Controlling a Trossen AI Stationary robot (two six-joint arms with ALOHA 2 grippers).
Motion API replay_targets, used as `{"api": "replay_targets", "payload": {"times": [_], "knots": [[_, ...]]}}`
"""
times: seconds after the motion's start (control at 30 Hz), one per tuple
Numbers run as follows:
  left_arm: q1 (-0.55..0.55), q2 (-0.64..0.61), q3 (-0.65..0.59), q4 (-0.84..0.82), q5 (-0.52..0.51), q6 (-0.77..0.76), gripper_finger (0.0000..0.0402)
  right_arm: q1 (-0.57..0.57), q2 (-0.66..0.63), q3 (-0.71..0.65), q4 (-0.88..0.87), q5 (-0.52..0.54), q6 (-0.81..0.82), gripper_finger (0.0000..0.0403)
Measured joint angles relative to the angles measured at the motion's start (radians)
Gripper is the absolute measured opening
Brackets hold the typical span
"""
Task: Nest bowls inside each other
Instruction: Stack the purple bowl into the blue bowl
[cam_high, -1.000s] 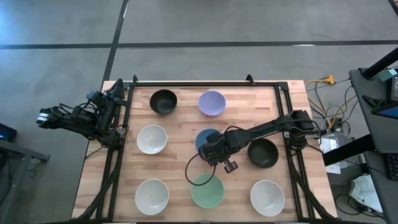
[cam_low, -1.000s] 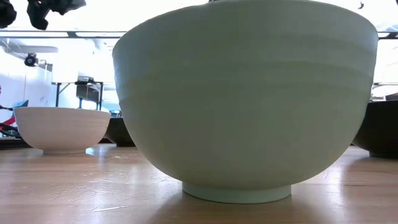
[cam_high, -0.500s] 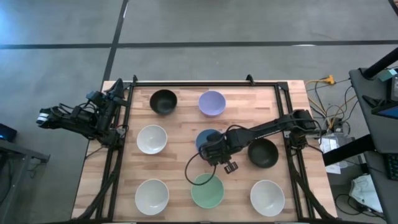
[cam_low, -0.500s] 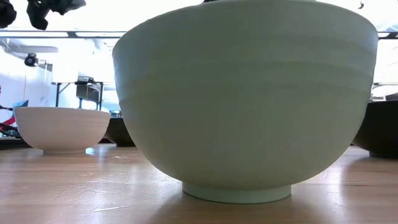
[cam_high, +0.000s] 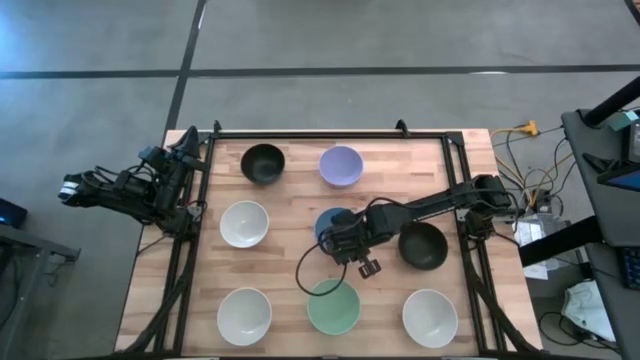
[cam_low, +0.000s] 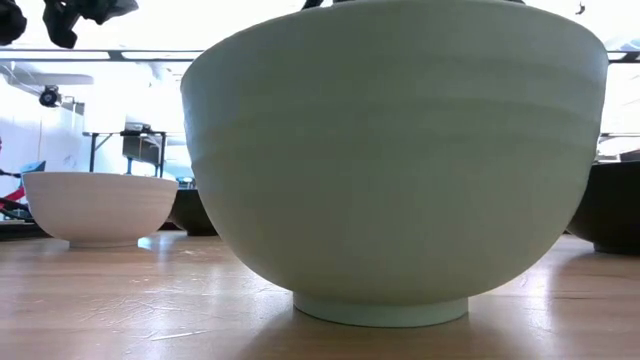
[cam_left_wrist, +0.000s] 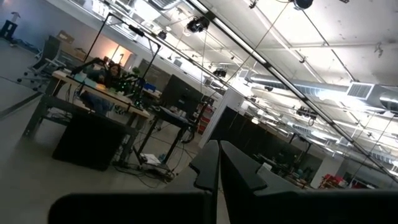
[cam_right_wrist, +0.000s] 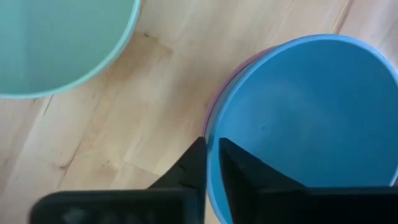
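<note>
Here, your right gripper (cam_right_wrist: 208, 163) pinches the rim of the blue bowl (cam_right_wrist: 305, 118), which sits nested in the pink bowl (cam_right_wrist: 217, 93) mid-table, near the mint green bowl (cam_high: 333, 307); your left gripper (cam_left_wrist: 219, 163) waits off the table's left edge, jaws shut.

right hand (cam_high: 336, 243) shifted slightly left, over blue bowl (cam_high: 330, 222)

We are seeing eight bowls (cam_high: 245, 223) sitting on the table (cam_high: 290, 195) in three rows. At frame centre, one bowl (cam_high: 331, 222) is nesting in another, directly above the bottom-centre bowl (cam_high: 333, 308).
</note>
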Motion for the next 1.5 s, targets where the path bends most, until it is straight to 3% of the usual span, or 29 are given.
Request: {"api": "replay_targets", "payload": {"times": [0.13,0.8,1.07,1.2,1.27,1.33,1.5], "knots": [[0.000,-0.001,0.000,0.000,-0.002,0.000,0.0000,0.000,0.000,0.000,0.010,-0.002,-0.010,0.0010],[0.000,-0.001,0.000,0.000,-0.002,0.001,0.0000,-0.006,0.008,-0.011,0.012,-0.025,-0.026,0.0009],[0.000,-0.001,0.000,0.000,-0.002,0.001,0.0000,-0.069,-0.022,0.172,-0.193,-0.017,-0.142,0.0009],[0.000,0.000,0.000,0.000,-0.002,0.002,0.0000,-0.158,-0.064,0.242,-0.187,-0.022,-0.023,0.0009],[0.000,0.000,0.000,0.000,-0.002,0.002,0.0000,-0.226,-0.099,0.224,-0.138,-0.060,0.069,0.0009],[0.000,0.000,0.000,0.000,-0.002,0.002,0.0000,-0.303,-0.147,0.154,-0.057,-0.167,0.123,0.0009],[0.000,0.000,0.000,0.001,-0.002,0.001,0.0000,-0.466,-0.282,-0.136,0.298,-0.411,0.265,0.0017]]}}
